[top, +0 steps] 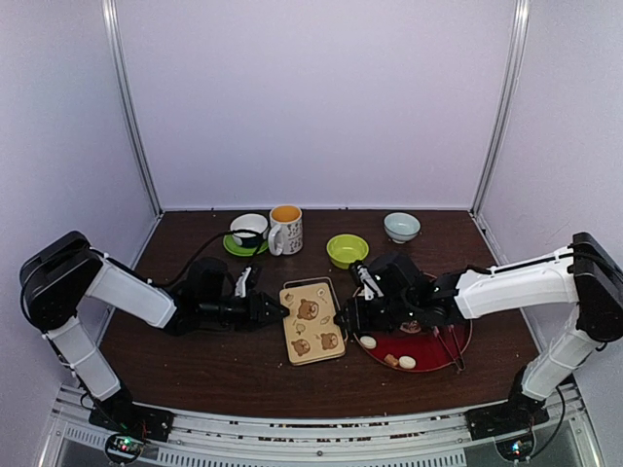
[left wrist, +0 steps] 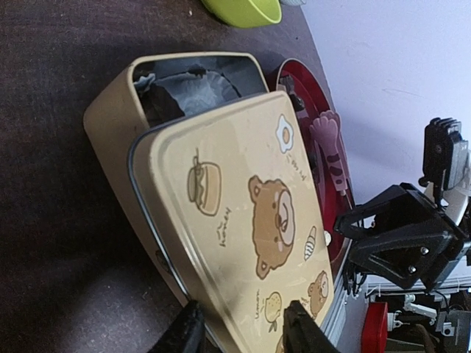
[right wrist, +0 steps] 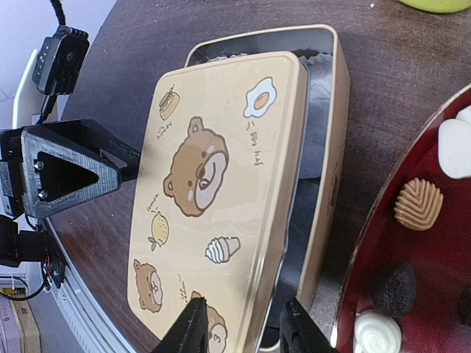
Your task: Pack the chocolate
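Note:
The chocolate lies on a red plate point(top: 440, 352): white pieces point(top: 368, 341) point(right wrist: 455, 147), a tan ridged one point(right wrist: 419, 204) and a dark one point(right wrist: 394, 288). A tan tin point(right wrist: 335, 132) stands mid-table. Its bear-printed lid point(top: 313, 323) point(left wrist: 243, 213) point(right wrist: 213, 169) lies askew on it, leaving a strip of paper liner showing. My left gripper point(top: 282, 311) point(left wrist: 243, 331) straddles the lid's left edge. My right gripper point(top: 343, 319) point(right wrist: 243, 327) straddles the lid's right edge, one finger over the lid, one in the gap beside it. Both pairs of jaws stand apart; contact with the lid is unclear.
Along the back stand a white cup point(top: 248, 230) on a green saucer, a mug point(top: 286, 230), a green bowl point(top: 348, 250) and a pale bowl point(top: 401, 227). Pink paw-shaped tongs point(left wrist: 329, 147) rest on the red plate. The booth walls close in on three sides.

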Tool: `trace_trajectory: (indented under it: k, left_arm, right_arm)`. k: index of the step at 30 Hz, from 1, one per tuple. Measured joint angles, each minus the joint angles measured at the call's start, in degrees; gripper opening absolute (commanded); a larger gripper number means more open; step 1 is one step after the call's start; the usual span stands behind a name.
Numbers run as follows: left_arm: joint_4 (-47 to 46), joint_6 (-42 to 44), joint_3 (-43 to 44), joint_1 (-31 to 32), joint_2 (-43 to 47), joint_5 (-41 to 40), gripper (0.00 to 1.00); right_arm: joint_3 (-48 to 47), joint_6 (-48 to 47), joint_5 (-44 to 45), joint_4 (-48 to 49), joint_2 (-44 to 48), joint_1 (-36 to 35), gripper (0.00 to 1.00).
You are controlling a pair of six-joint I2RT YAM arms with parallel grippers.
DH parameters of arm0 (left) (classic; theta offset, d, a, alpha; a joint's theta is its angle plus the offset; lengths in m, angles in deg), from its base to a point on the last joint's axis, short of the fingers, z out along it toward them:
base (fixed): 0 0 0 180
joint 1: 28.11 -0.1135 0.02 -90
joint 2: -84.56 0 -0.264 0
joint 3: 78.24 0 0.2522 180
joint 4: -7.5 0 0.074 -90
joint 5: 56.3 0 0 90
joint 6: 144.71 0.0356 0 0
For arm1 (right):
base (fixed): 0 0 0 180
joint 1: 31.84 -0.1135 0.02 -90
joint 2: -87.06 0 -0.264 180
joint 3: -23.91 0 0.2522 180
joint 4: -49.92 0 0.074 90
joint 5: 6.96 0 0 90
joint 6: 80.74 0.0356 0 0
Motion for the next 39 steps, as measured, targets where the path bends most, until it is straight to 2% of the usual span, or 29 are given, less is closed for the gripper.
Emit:
trace_trajectory:
  k: [14,18,25,32,39]
  left_arm:
    - [0.33,0.0,0.13,0.0,-1.51,0.31,0.35]
    - [0.28,-0.09,0.13,0.0,-1.7,0.46,0.31]
    - [-0.26,-0.79,0.15,-0.02,-1.7,0.81,0.28]
    - [-1.7,-1.53,0.13,0.0,-1.68,0.87,0.4]
    - [1.9,-0.46,0.15,0.0,-1.57,0.07,0.43]
  right_arm:
    - [-3.08,-0.04,-0.83,0.44,-5.11,0.0,0.26]
    - [-3.08,0.0,-1.01,0.57,-5.14,0.0,0.23]
    - [-3.08,-0.02,-1.79,1.05,-5.44,-0.02,0.21]
    - [-3.08,-0.04,-2.12,1.57,-6.01,-0.02,0.21]
    - [-3.21,-0.07,-2.27,1.73,-6.21,-0.02,0.22]
